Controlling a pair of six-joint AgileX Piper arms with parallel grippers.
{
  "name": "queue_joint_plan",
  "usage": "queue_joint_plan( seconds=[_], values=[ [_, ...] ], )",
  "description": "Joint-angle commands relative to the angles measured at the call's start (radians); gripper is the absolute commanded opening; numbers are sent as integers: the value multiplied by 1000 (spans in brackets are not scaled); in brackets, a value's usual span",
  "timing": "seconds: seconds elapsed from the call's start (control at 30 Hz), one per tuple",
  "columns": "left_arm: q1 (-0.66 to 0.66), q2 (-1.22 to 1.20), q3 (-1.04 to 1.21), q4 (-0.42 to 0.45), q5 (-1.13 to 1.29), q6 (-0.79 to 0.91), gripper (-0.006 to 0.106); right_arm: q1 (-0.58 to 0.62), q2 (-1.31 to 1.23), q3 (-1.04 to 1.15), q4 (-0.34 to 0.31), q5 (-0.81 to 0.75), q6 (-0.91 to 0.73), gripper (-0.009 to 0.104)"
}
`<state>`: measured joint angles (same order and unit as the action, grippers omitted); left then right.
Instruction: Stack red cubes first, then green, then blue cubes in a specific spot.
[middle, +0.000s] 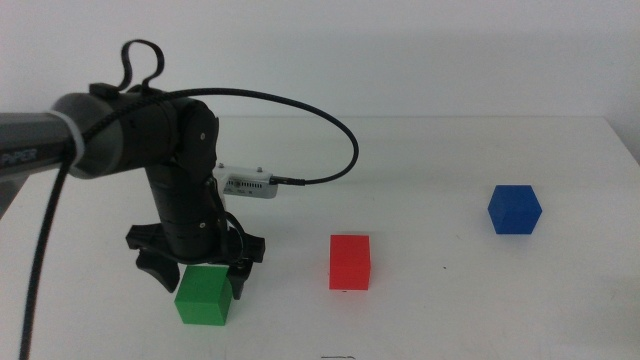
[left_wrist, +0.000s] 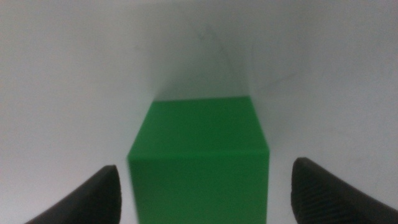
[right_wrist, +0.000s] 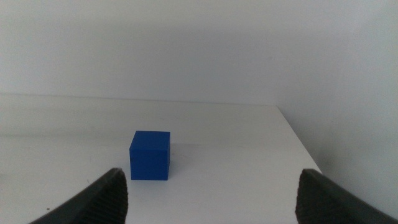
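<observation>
Three small solid matte cubes stand on the plain white tabletop, one of each colour, none stacked. Nearest the camera, at the left, is the single bright-green cube, resting on the table. The left gripper is lowered over it, its two dark jaws spread to either side of the cube; in the left wrist view the green cube fills the space between the jaws with a clear gap on each side, so the fingers are released, grasping nothing. Slightly farther back, near the table's middle, stands the single bright-red cube, apart from the green one. Farthest, well to the right, sits the single deep-blue cube. The right gripper appears only in its own wrist view, jaws spread wide and empty, the blue cube on the table beyond them.
</observation>
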<state>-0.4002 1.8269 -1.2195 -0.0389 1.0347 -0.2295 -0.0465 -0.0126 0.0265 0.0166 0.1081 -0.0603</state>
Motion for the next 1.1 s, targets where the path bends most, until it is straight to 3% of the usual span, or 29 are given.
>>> queue_joint_plan(
  seconds=[0.0, 0.23, 0.33, 0.6, 0.7, 0.87, 1.07],
  values=[
    [1, -28, -20, -25, -15, 11, 93, -8, -15, -10, -7, -74, -5, 94],
    [1, 6, -20, -28, -19, 17, 81, -8, -15, -10, -7, -74, -5, 94],
    [1, 6, -20, -38, -14, 17, 68, -8, -15, -10, -7, -74, -5, 94],
    [1, -12, -25, -44, 43, -26, 15, -8, -15, -10, -7, -74, -5, 94],
    [-1, -45, -52, -60, 46, -65, 4, -8, -15, -10, -7, -74, -5, 94],
    [-25, -76, -184, -70, 151, -135, 1, -8, -15, -10, -7, -74, -5, 94],
    [-114, -68, -364, -8, 282, -265, 1, -8, -15, -10, -7, -74, -5, 94]
  ],
)
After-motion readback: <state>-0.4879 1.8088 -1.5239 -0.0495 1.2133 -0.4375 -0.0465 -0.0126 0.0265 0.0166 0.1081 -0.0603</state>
